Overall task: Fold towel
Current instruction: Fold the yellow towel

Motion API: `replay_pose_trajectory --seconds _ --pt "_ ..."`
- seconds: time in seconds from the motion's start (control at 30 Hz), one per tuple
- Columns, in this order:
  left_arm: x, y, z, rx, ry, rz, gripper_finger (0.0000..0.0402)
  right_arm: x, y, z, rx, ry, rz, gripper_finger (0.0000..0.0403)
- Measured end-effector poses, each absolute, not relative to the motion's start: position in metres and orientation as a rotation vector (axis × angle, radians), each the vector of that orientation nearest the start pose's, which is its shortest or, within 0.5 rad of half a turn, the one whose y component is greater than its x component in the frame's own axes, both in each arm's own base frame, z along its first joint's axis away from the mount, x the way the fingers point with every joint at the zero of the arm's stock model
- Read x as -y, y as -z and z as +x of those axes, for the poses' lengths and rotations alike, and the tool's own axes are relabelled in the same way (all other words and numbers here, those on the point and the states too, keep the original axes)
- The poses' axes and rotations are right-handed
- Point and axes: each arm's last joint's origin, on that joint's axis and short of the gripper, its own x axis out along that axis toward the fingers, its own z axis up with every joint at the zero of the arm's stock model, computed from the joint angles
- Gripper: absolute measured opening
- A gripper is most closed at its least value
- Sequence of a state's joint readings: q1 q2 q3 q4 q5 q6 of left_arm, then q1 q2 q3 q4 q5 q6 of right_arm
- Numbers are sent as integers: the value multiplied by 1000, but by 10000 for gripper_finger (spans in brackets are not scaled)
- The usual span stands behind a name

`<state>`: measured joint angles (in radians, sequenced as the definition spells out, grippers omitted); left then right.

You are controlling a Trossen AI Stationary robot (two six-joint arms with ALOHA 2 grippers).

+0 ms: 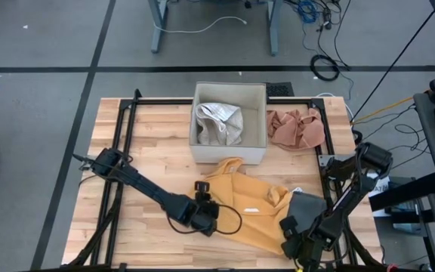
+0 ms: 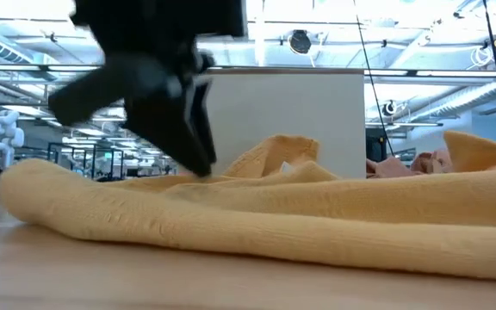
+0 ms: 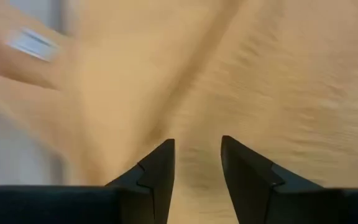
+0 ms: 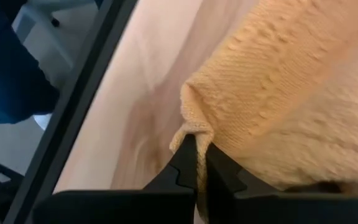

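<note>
A yellow knitted towel (image 1: 248, 211) lies rumpled on the wooden table's near middle, in front of a white box. My left gripper (image 1: 206, 215) stands open at the towel's left edge, its fingertips (image 2: 203, 168) a little above the cloth. Yellow cloth (image 3: 260, 74) shows past the gap between the fingers. My right gripper (image 1: 293, 238) is at the towel's near right end and is shut on a corner of it. My right gripper pinches a corner of the towel (image 4: 194, 134) between its two fingers. The cloth's edge is gathered into a small pleat right at the fingertips. The fingers slant steeply down at it from the table's near right. The rest of the towel (image 4: 291, 93) lies slack on the table.
The white box (image 1: 229, 153) at the table's far middle holds a grey-white cloth (image 1: 219, 123). A pink cloth (image 1: 296, 128) lies to its right. A flat grey piece (image 1: 308, 204) lies by the towel's right edge. Black frame rails (image 1: 123, 151) run along the table's sides.
</note>
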<state>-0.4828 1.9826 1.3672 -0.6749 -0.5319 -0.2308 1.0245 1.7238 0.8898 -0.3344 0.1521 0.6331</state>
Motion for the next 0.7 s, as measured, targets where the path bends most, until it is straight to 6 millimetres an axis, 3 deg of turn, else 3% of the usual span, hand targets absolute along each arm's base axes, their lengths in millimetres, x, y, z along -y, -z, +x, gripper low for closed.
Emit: replay_pose_trajectory --seconds 0.2,0.53,0.7 --pt "181 -178 338 -1155 -169 500 138 -258 -137 160 -1192 -394 -110 2" --pt "224 -193 311 -1127 -139 504 139 -259 -137 158 -1195 -390 -113 2" --pt "244 -193 295 -1114 -96 489 171 -259 -137 158 -1192 -391 -113 2"
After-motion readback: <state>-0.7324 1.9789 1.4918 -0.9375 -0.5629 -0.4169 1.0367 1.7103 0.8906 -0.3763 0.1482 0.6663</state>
